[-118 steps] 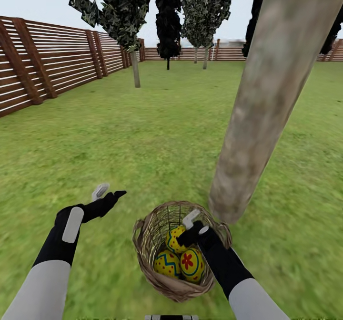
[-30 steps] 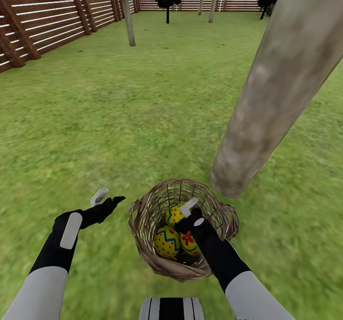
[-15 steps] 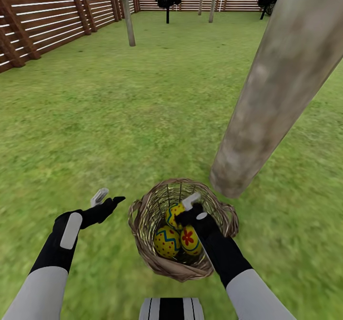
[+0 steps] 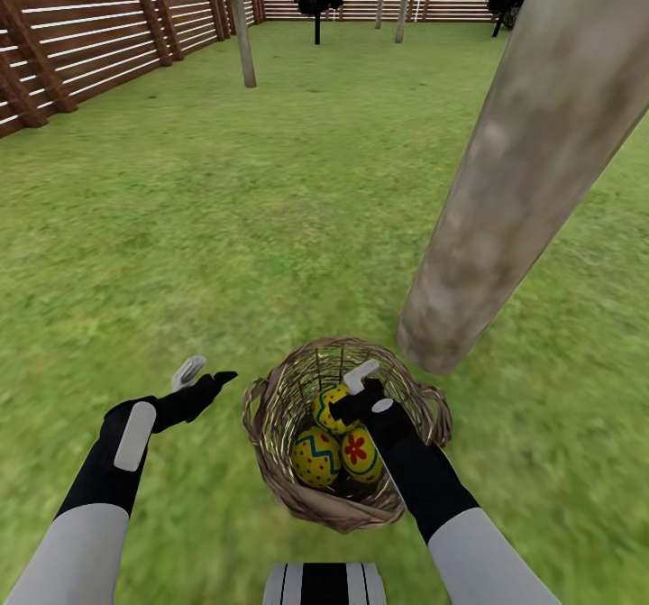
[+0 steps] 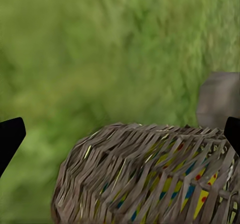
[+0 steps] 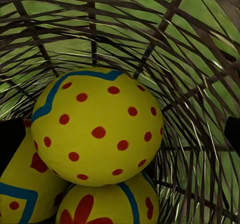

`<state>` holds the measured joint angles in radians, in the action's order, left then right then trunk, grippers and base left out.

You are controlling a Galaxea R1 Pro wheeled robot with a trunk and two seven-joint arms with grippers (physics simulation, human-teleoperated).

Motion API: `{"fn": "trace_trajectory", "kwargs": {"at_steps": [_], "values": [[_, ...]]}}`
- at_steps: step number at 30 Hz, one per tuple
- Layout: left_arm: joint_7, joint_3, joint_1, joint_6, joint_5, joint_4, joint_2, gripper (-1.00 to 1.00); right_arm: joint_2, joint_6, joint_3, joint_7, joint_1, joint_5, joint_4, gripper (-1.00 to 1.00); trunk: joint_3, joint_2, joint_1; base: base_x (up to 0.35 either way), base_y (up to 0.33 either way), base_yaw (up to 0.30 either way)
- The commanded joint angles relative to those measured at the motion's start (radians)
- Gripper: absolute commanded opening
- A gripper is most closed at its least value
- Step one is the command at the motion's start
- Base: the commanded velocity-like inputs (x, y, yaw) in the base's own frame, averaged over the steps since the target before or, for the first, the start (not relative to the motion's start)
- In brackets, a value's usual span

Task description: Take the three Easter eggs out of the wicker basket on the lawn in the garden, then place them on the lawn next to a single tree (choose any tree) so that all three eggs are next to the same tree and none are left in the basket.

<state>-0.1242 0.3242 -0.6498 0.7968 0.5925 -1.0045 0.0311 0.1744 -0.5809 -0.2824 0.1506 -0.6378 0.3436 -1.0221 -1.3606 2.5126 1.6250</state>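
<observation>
Sitting on the lawn (image 4: 225,226) at your 12 o'clock, the wicker basket (image 4: 270,461) is holding all three Easter eggs (image 4: 335,447). Your right tool (image 4: 361,389) is reaching inside, fingers spread around the topmost egg (image 6: 97,126), not closed. Your left tool (image 4: 205,372) is hovering open, gripping nothing. The tree (image 4: 505,190) is standing just beyond the basket at 1 o'clock.

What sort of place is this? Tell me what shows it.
A fenced garden, most likely a backyard: green lawn all around, a brown slatted wooden fence along the edge, and trees, one thick pale trunk close by.
</observation>
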Motion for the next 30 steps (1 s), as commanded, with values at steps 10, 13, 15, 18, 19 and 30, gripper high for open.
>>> {"fn": "trace_trajectory", "kwargs": {"at_steps": [10,13,15,18,19,30], "values": [[-0.006,0.003,-0.001,0.005,-0.004,0.0,0.0,1.0,0.0,-0.005,0.0,0.007,0.0,0.009,-0.001,1.0,-0.032,0.002,0.003,0.0,0.0,0.0],[-0.006,0.003,-0.001,0.005,-0.004,0.0,0.0,1.0,0.0,-0.005,-0.001,0.007,-0.003,0.009,-0.003,1.0,-0.036,0.002,0.004,0.0,0.0,0.0],[-0.006,0.003,-0.001,0.005,-0.004,0.0,0.0,1.0,0.0,-0.005,-0.001,0.007,-0.01,0.009,-0.004,1.0,-0.039,0.003,0.004,0.0,0.0,0.0],[-0.006,0.003,-0.001,0.005,-0.004,0.0,0.0,1.0,0.0,-0.005,-0.001,0.007,-0.039,0.007,0.003,1.0,-0.051,0.003,0.006,0.0,0.0,0.0],[-0.006,0.003,-0.001,0.005,-0.005,0.0,0.0,1.0,0.0,-0.005,-0.001,0.007,-0.045,0.006,0.004,1.0,-0.055,0.004,0.006,0.0,0.0,0.0],[-0.006,0.003,-0.001,0.005,-0.005,0.0,-0.001,1.0,0.0,-0.005,-0.003,0.006,-0.119,-0.133,0.117,1.0,-0.082,0.005,0.009,0.0,0.0,0.0]]}}
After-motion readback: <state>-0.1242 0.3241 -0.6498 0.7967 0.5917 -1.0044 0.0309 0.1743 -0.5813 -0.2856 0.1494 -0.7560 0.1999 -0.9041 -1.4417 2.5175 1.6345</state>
